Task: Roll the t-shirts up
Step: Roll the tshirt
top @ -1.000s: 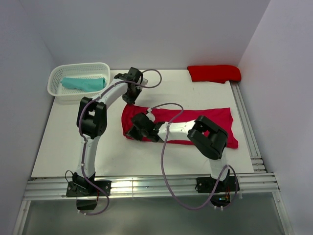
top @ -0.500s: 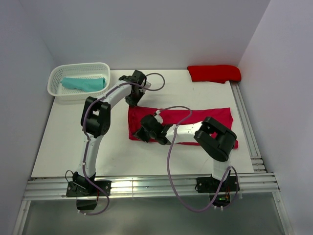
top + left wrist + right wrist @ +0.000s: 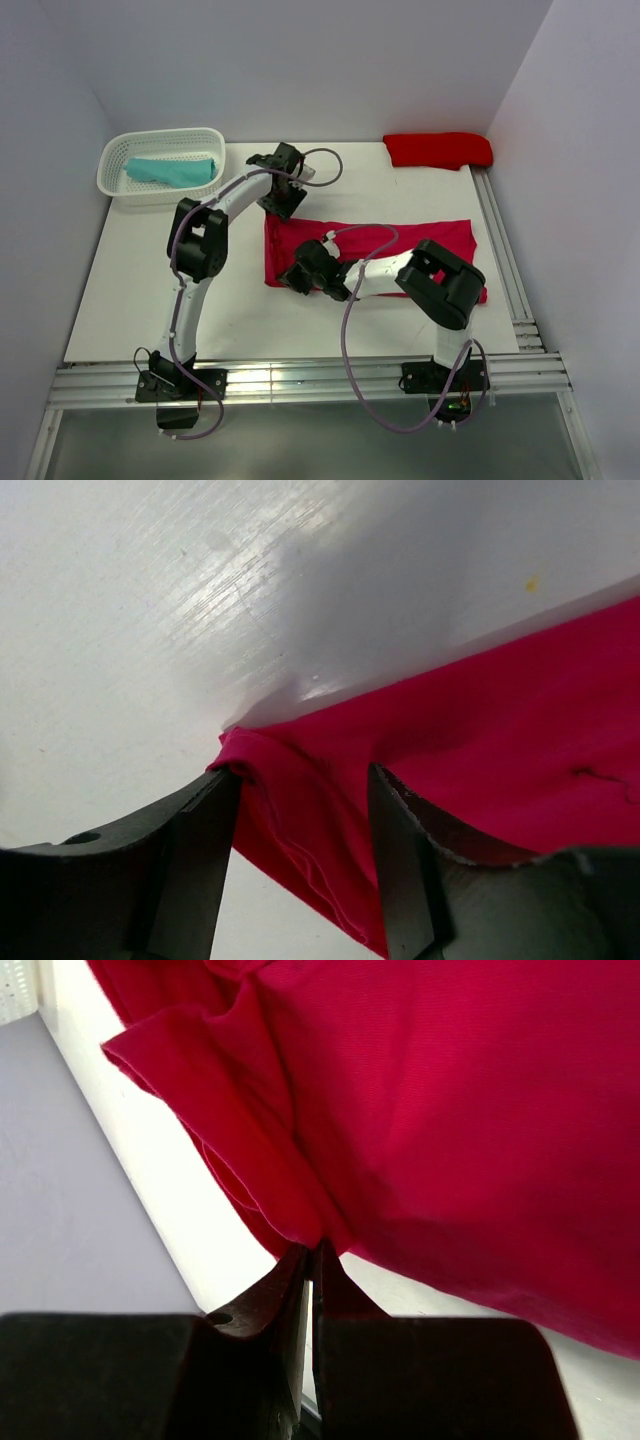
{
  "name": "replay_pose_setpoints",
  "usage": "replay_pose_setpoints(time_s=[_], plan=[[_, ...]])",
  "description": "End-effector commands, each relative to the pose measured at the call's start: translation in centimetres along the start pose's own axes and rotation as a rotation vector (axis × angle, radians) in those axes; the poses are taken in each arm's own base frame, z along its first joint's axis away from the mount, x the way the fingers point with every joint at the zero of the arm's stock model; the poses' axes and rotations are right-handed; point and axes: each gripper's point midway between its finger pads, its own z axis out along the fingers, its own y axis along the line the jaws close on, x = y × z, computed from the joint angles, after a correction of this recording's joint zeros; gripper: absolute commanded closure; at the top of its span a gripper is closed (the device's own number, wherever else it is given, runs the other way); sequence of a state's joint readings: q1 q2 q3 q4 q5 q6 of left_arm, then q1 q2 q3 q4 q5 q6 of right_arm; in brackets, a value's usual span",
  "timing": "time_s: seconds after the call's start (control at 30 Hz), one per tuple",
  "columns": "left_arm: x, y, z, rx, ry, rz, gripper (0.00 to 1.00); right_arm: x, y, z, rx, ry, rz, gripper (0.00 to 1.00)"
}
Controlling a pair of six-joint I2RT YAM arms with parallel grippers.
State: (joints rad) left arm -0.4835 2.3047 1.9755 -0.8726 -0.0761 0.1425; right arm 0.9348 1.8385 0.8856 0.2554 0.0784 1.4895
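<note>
Three t-shirts are showing in the work area. The raspberry-crimson t-shirt (image 3: 430,238) is lying spread flat across the middle of the bench (image 3: 130,280), its long side running left to right. The scarlet t-shirt (image 3: 438,150) is lying bunched at the far right corner, well apart from it. The teal t-shirt (image 3: 172,170) is lying folded inside the white lattice basket (image 3: 112,178) at the far left corner.

The left tool (image 3: 284,205) is sitting at the far left corner of the raspberry-crimson t-shirt. In the left wrist view its jaws are standing apart. The wrinkled corner of the cloth is lying between the fingers (image 3: 200,850), with one finger just beside the cloth edge. No pinch is showing.

The right tool (image 3: 296,278) is sitting at the near left corner of the same t-shirt. In the right wrist view its jaws are pressing together on a fold of the crimson cloth at the edge. The cloth around the fold is gathering into creases that run towards the fingers (image 3: 280,1300).
</note>
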Motion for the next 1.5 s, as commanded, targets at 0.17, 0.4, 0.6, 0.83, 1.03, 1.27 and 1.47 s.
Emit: replay_pose_setpoints(time_s=[0.17,0.4,0.6,0.83,1.03,1.27,1.47], plan=[[-6.8,-1.2,-7.7,0.11,-0.268,0.021,0.35,-1.2,1.4,-1.6,-0.056,-0.037,0.041,1.0],[-7.5,-2.9,-10.9,0.212,-0.332,0.046,0.3,-1.2,1.2,-1.4,-0.051,-0.036,0.048,1.0],[-6.1,-2.1,-12.2,0.207,-0.332,0.031,0.31,-1.4,0.5,-1.8,-0.05,-0.05,0.072,1.0],[-1.6,0.0,-11.4,0.288,-0.258,-0.018,0.33,-2.2,0.3,-2.5,-0.061,-0.068,0.095,1.0],[1.8,0.1,-10.0,0.327,-0.219,-0.003,0.33,-2.6,0.4,-2.8,-0.078,-0.072,0.126,1.0],[3.0,1.7,-6.3,0.342,-0.159,-0.075,0.34,-2.8,0.2,-2.7,-0.092,-0.067,0.155,1.0],[2.6,2.6,-3.0,0.324,-0.137,-0.114,0.35,-2.6,-0.4,-2.6,-0.089,-0.057,0.171,1.0]])
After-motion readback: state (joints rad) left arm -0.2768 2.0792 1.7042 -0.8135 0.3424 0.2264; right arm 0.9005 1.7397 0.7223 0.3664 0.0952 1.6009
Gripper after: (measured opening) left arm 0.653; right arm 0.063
